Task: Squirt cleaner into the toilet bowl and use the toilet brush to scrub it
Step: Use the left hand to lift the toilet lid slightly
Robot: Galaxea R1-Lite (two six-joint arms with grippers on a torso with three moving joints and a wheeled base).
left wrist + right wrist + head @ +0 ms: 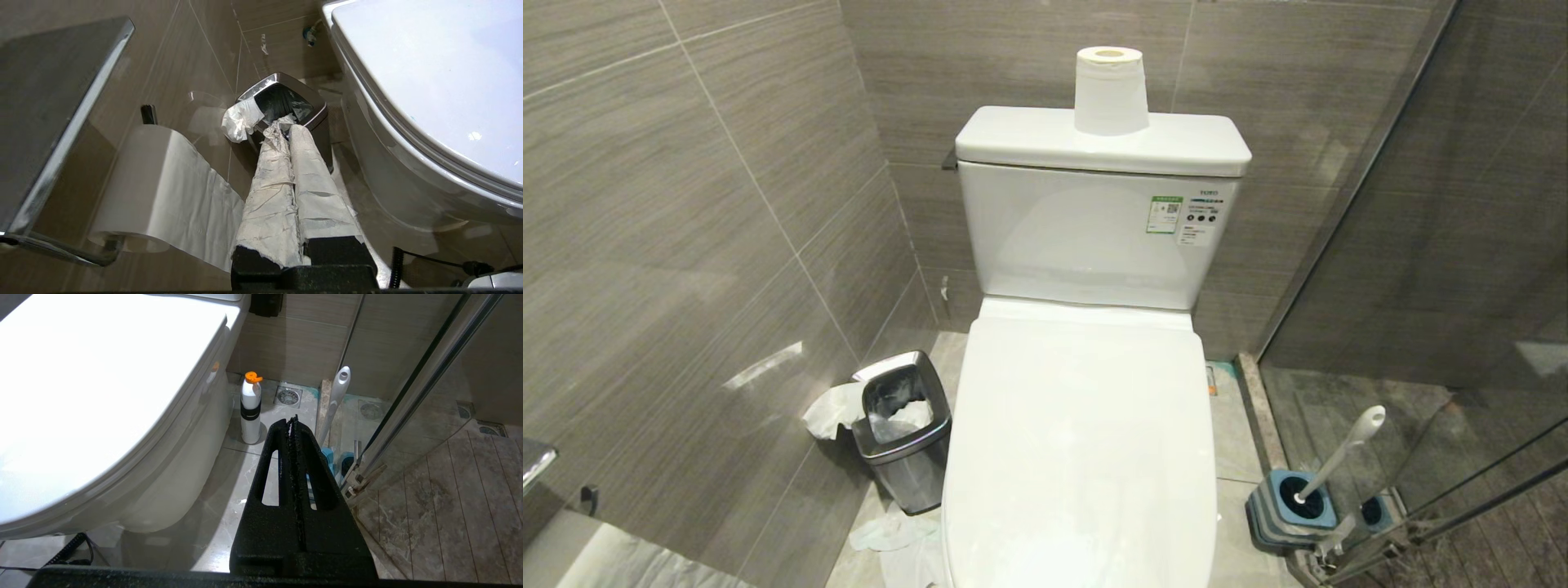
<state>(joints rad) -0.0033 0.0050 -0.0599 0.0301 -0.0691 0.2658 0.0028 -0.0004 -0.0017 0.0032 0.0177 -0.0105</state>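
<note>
the toilet point(1086, 457) is seen in the middle of the head view with its lid down, so the bowl is hidden. a paper roll point(1110, 90) is stood upright on the tank lid point(1029, 143), and a sticker point(1165, 215) is fixed to the tank front.

the brush point(1343, 453) is kept in its blue-and-grey holder point(1282, 506) on the floor to the toilet's right, just beside the glass shower door point(1421, 286); its white handle is tilted up and away from the toilet, and the bristle head is hidden inside the holder. in the right wrist view a white bottle point(250, 410) with an orange cap is stood upright on the floor, close beside the toilet base and near a floor drain point(288, 396). no cleaner can be seen on the ceramic.

to the toilet's left a steel-rimmed bin point(903, 429) with a liner is set near the wall, with crumpled tissue point(832, 408) hung over its rim and more tissue on the floor before it. a wall-mounted paper roll point(155, 183) is seen under a metal cover point(61, 122) in the left wrist view.

the left tool point(288, 122) is pointed toward the bin, its paper-wrapped fingers point(269, 192) pressed together on nothing. the right tool point(293, 420) is pointed toward the brush, its black fingers point(282, 477) likewise closed and empty. neither arm is shown in the head view.
</note>
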